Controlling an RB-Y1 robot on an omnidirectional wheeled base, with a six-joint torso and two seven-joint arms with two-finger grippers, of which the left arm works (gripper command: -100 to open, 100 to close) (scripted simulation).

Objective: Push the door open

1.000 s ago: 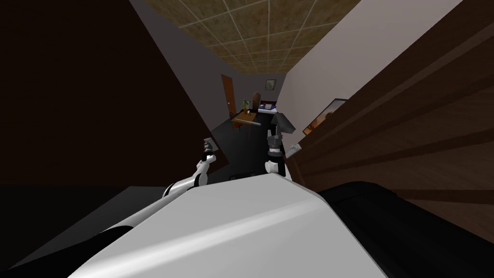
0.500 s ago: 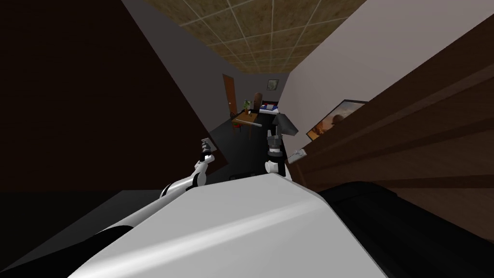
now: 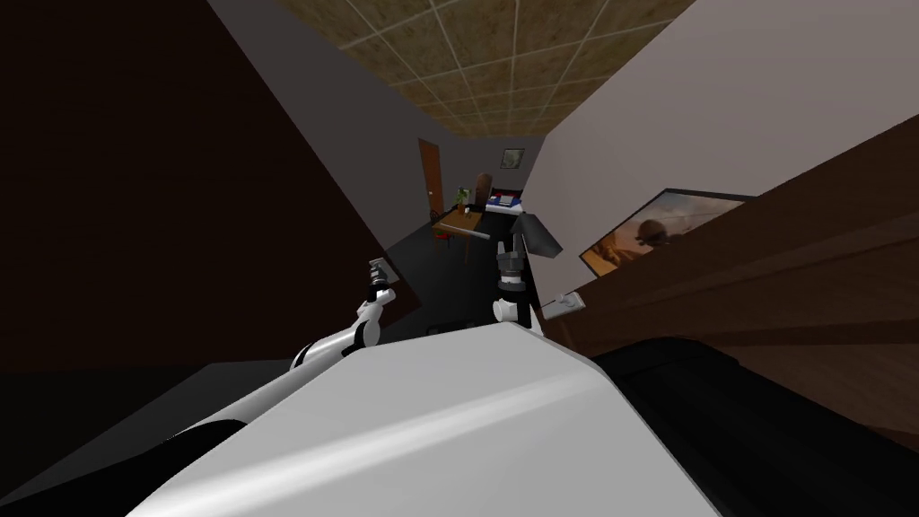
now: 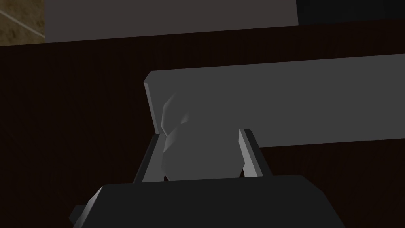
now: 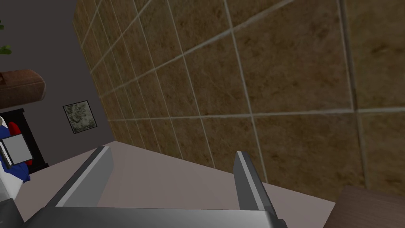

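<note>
The left gripper (image 4: 201,133) is closed to a narrow gap and holds the handle (image 4: 197,158) of the door (image 4: 79,118). Its two fingers (image 4: 152,162) press the two sides of this grey handle, which stands between them, straight ahead of the dark gripper body. Behind the handle there is a long grey plate (image 4: 296,99). The plate lies flat on the dark brown door, and the door spreads away from the fingers on every side but the top, where its edge shows. Past the edge of the door, beyond the plate, a grey wall (image 4: 170,18) shows.

In the head view the left arm is stretched forward and to the robot's left. Its gripper sits close to the free edge of the door, and the door rises as a big dark plane on the outer side of this gripper.

The right gripper (image 5: 173,152) is wide open and holds nothing. In the head view this arm is raised in front of the chest, well apart from the left gripper, and I cannot see it touch anything. On the outer side of the right gripper stands a brown panelled door (image 3: 763,269) with a small light handle (image 3: 565,303) at its edge, near the right forearm. Beyond that edge a painting (image 3: 660,235) hangs on the pale wall. Between the two grippers, far ahead, a small table (image 3: 453,220) stands on a dark floor.
</note>
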